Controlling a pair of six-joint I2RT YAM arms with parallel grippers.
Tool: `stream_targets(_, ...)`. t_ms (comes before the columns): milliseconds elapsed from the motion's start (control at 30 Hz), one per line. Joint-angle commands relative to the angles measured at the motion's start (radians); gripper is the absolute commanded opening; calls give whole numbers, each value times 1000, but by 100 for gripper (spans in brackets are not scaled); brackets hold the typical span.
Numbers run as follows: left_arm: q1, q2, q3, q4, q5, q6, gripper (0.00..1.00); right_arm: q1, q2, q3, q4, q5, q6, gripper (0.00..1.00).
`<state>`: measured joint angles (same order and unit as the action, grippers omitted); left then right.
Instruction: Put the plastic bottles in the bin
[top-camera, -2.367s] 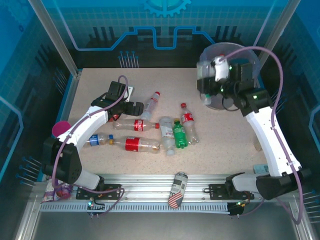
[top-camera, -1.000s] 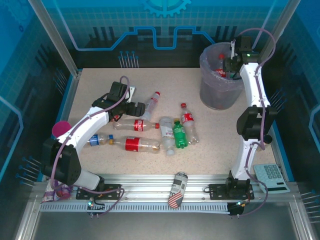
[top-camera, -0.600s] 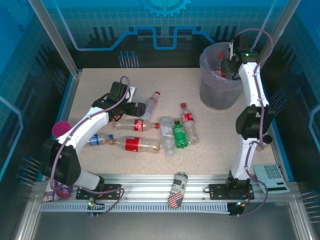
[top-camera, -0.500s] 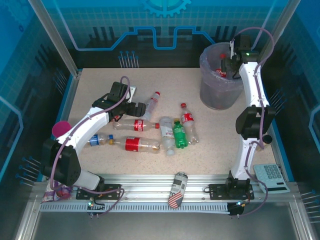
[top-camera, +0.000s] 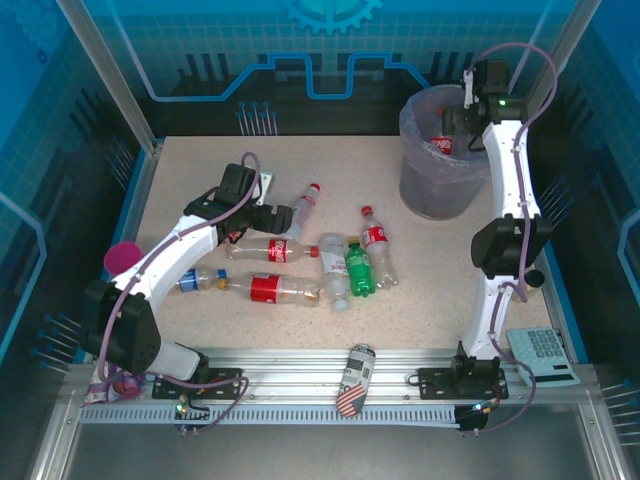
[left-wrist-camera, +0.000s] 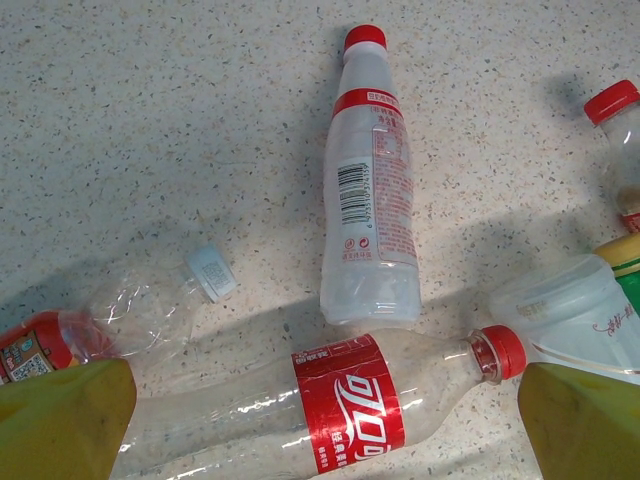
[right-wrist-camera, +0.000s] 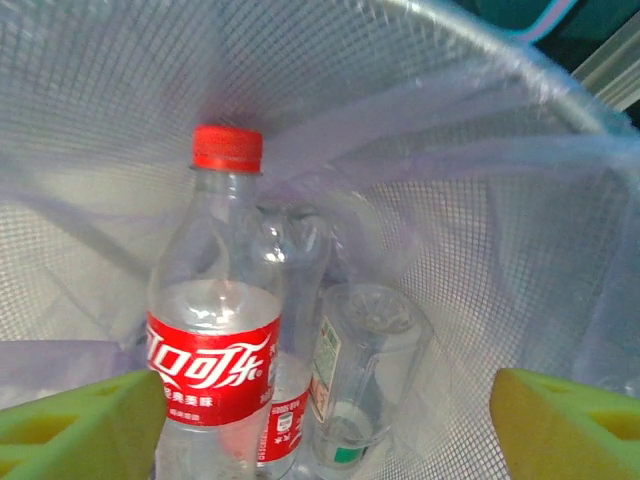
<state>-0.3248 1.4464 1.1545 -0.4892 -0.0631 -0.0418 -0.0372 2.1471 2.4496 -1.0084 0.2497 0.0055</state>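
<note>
Over the bin (top-camera: 436, 195), my right gripper (right-wrist-camera: 325, 425) spreads wide; my left gripper (left-wrist-camera: 320, 420) spreads wide above the table (top-camera: 200, 165).
Beneath the right jaws I see the bin's mesh wall, and a cola bottle (right-wrist-camera: 215, 330) stands upright inside, closer to one pad than the other and touching two clear bottles (right-wrist-camera: 365, 370). Between the left jaws a red-labelled bottle (left-wrist-camera: 340, 405) lies crosswise. Just beyond them, a white-bodied bottle (left-wrist-camera: 368, 200) points away. A white-capped crushed bottle (left-wrist-camera: 150, 305) lies off to one side.
</note>
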Motion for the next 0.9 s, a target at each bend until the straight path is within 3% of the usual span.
stream_targets(0,-14,-24,16,-12,4,25,99,20,-41,48,-42,-56,9,89)
stream_targets(67,-14,-26,16,-14,-2,29,99,25,-74,44,-39,-64,21,100)
stream_targets(333,-14,-18,11,-14,-36,50,99,101,-274,-86,6,-86,16,100)
stream_targets(433,-14,-9,15,-20,-41,53,99,154,-387,-215,59,-57,21,100)
stream_targets(667,-14,-7,14,-22,-47,59,99,378,-663,-617,222,64,77,97)
stream_targets(867,-14,9,14,-23,-44,56,99,567,-674,-852,203,144,165,90)
